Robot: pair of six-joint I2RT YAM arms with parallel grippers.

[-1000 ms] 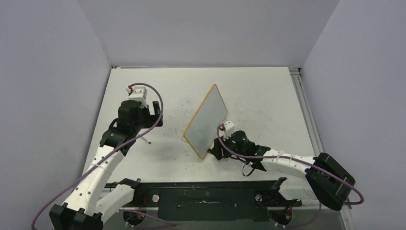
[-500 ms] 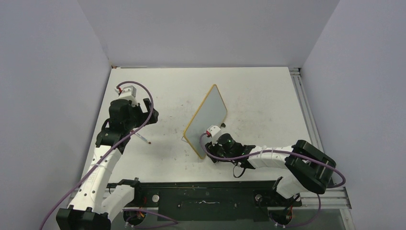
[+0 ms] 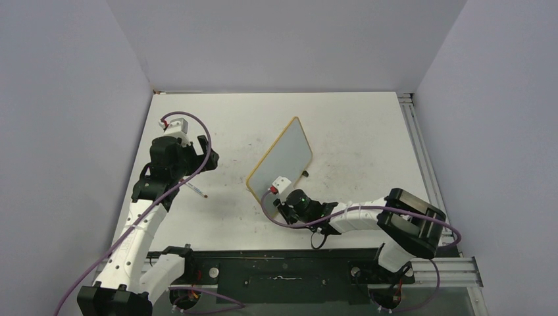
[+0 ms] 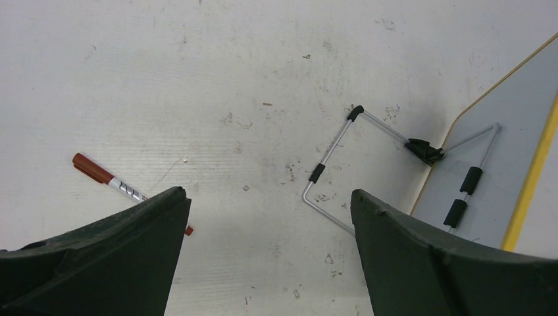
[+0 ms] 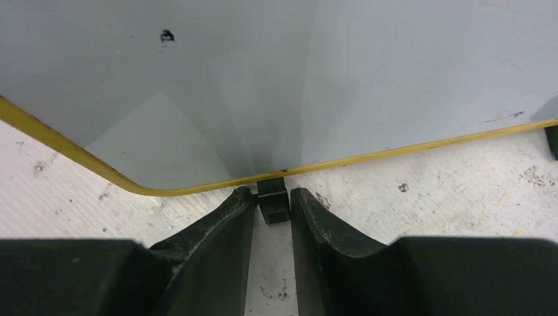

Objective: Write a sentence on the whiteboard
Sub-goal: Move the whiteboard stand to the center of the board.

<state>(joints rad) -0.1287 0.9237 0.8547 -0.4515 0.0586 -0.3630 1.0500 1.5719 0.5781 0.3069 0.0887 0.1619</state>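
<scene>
None of the sentence shows on the whiteboard (image 3: 284, 155), which stands tilted mid-bench (image 3: 368, 125). From the left wrist, the left tool (image 4: 266, 197) hangs spread above the marker (image 4: 108, 179), not yet picked up. From the right wrist, the right tool (image 5: 271, 197) pinches the board's black foot (image 5: 273, 205).

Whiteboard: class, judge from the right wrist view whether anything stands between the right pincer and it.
Nothing visible does. The right pincer is already at the whiteboard, its fingers closed around the small black foot on the board's lower edge.
</scene>
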